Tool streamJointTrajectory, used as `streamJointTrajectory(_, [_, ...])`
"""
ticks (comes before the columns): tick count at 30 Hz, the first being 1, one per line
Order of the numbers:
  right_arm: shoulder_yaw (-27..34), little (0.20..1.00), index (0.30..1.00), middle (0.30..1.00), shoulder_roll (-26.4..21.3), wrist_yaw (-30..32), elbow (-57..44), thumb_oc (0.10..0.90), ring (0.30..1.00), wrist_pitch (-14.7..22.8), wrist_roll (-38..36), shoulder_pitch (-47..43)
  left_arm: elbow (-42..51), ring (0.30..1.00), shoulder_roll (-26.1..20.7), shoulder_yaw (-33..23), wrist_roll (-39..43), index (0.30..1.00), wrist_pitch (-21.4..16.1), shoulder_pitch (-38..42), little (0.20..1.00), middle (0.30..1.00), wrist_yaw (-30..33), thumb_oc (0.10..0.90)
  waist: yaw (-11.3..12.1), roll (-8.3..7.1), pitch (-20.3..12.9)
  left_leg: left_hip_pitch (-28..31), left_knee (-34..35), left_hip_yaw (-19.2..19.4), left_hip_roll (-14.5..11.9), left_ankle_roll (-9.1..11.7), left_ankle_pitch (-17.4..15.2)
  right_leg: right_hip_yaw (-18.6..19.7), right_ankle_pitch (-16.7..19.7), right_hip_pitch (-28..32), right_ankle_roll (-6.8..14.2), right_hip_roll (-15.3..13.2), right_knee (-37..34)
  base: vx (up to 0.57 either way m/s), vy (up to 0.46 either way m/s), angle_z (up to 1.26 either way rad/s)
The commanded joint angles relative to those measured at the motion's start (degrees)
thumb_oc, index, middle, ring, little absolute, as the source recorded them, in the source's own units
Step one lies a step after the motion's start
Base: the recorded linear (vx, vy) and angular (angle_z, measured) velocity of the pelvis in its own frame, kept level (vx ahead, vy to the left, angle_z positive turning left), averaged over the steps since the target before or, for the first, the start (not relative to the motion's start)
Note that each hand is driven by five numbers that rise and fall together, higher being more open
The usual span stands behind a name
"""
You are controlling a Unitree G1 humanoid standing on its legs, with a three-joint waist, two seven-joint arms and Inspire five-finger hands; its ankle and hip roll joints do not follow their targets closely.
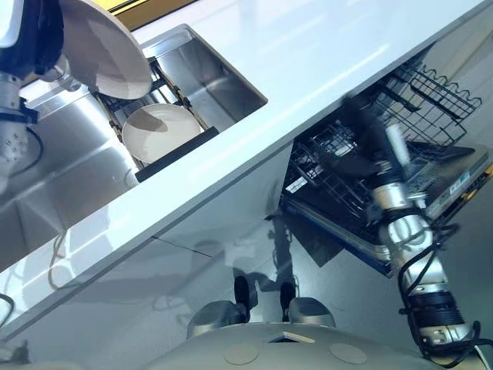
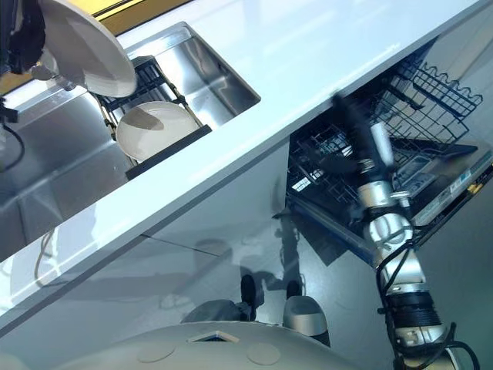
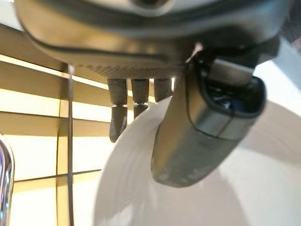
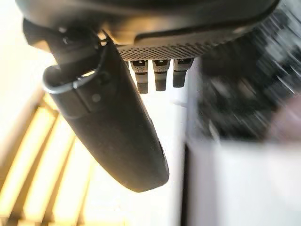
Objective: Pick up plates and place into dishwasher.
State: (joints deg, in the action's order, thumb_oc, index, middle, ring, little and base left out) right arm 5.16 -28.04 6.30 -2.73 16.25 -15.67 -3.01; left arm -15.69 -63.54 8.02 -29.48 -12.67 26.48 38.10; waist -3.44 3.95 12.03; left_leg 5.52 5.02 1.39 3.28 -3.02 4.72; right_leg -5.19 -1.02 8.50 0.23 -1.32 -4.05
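My left hand (image 1: 35, 35) is raised over the sink at the upper left and holds a white plate (image 1: 108, 46) tilted on edge. In the left wrist view the thumb (image 3: 207, 127) lies across the plate's face (image 3: 211, 197) and the fingers (image 3: 117, 113) sit behind its rim. A second white plate (image 1: 158, 131) rests in a dark rack inside the sink. My right hand (image 1: 366, 127) reaches out over the open dishwasher's lower rack (image 1: 339, 181). Its fingers are straight and hold nothing, and its thumb (image 4: 113, 127) is extended.
A steel sink (image 1: 223, 77) is set in the white counter (image 1: 323, 54). Below the counter's edge the dishwasher door (image 1: 362, 247) is folded down, and an upper wire basket (image 1: 435, 89) is pulled out at the right. The floor lies beneath.
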Motion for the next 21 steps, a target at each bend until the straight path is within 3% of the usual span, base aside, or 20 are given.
streamJointTrajectory(1, [0.11, 0.9, 0.9, 0.9, -1.01, -2.78, -11.79, 0.8, 0.9, 10.36, -1.99, -6.17, 5.39, 0.3, 3.02, -8.89, 2.65, 0.3, -1.73, 4.56, 0.2, 0.3, 7.02, 0.1, -1.16, 0.4, -6.22, 1.29, -0.67, 1.42, 0.24, 1.99, -6.46, 0.11, -3.31, -3.83, 1.52, 2.2, 3.64, -0.02, 0.0, 0.06])
streamJointTrajectory(4, [-1.79, 0.9, 0.9, 0.9, 1.09, -10.38, -14.98, 0.8, 0.9, 7.89, -7.27, -8.54, 8.86, 0.3, 8.29, -9.72, 1.0, 0.3, -3.57, 5.36, 0.2, 0.3, 7.67, 0.1, -1.04, -0.22, -7.05, 1.26, -0.55, 1.27, 0.18, 2.12, -6.39, -0.13, -3.7, -3.6, 1.05, 2.26, 3.61, 0.0, 0.0, 0.0])
streamJointTrajectory(7, [-4.3, 0.9, 0.9, 0.9, 2.14, -14.16, -16.66, 0.8, 0.9, 5.21, -9.33, -10.28, 9.86, 0.3, 11.04, -8.24, -1.24, 0.3, -3.82, 6.43, 0.2, 0.3, 8.83, 0.1, -0.98, -0.63, -7.66, 1.25, -0.51, 1.16, 0.18, 2.27, -6.37, -0.28, -3.99, -3.52, 0.76, 2.29, 3.73, 0.0, 0.0, 0.0])
streamJointTrajectory(10, [-9.32, 0.9, 0.9, 0.9, 3.65, -18.06, -17.6, 0.8, 0.9, -2.1, -12.04, -12.99, 11.29, 0.3, 14.75, -4.9, -3.78, 0.3, -2.94, 8.24, 0.2, 0.3, 10.16, 0.1, -0.7, -1.29, -8.16, 1.24, -0.62, 0.88, 0.27, 2.29, -6.37, -0.51, -4.23, -3.25, 0.52, 2.21, 3.75, 0.0, -0.011, 0.01])
streamJointTrajectory(12, [-12.49, 0.9, 0.9, 0.9, 4.04, -17.43, -17.09, 0.8, 0.9, -4.22, -11.62, -14.65, 11.5, 0.3, 16.3, -2.74, -3.66, 0.3, -2.3, 9.28, 0.2, 0.3, 10.75, 0.1, -0.49, -1.56, -8.35, 1.21, -0.53, 0.75, 0.32, 2.23, -6.26, -0.62, -4.22, -3.13, 0.38, 2.16, 3.6, -0.01, -0.026, 0.05])
streamJointTrajectory(17, [-19.09, 0.9, 0.9, 0.9, 6.87, -12.67, -14.18, 0.8, 0.9, -2.62, -8.09, -17.55, 10.17, 0.3, 20.73, 2.46, -5.17, 0.3, -0.8, 11.64, 0.2, 0.3, 12.35, 0.1, 0.1, -1.88, -8.73, 1.44, -0.15, 0.57, 0.21, 2.32, -6.02, -0.97, -4.05, -2.74, 0.34, 2.2, 3.31, 0.01, -0.028, 0.11])
streamJointTrajectory(21, [-20.38, 0.9, 0.9, 0.9, 9.27, -7.33, -13.88, 0.8, 0.9, 0.04, -5.34, -18.45, 8.83, 0.3, 23.38, 4.92, -4.75, 0.3, -0.07, 11.73, 0.2, 0.3, 12.79, 0.1, 0.24, -1.76, -8.87, 1.68, -0.03, 0.56, 0.18, 2.17, -6.08, -1.06, -3.82, -2.51, 0.54, 2.22, 3.06, 0.02, -0.015, 0.02])
